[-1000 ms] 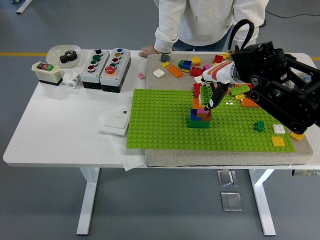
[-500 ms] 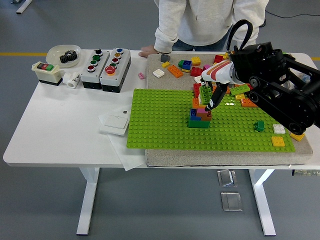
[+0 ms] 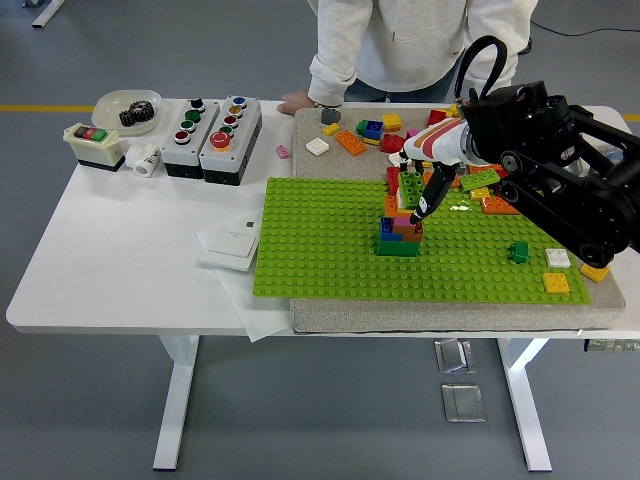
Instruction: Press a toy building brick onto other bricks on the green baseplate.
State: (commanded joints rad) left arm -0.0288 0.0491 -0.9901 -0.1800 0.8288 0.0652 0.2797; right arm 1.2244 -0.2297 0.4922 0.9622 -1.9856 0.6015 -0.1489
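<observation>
A large green baseplate [image 3: 320,250] lies on a grey mat. Near its middle stands a small stack of bricks [image 3: 399,236], green at the bottom with blue, pink and orange above. My right hand [image 3: 418,192] reaches in from the right and hovers just above that stack. Its fingers are about half open and hold nothing; a green brick [image 3: 410,186] sits on orange ones just behind the stack. One dark finger points down toward the stack. My left arm is out of the picture.
Loose bricks [image 3: 372,131] lie scattered along the mat's far edge and right side; a small green piece [image 3: 518,251] and a yellow brick [image 3: 556,283] sit on the plate's right. Button boxes [image 3: 213,127] and a bowl [image 3: 127,106] stand far left. A person's hand [image 3: 297,102] rests on the far edge.
My right hand has opened a little. Nothing else has moved.
</observation>
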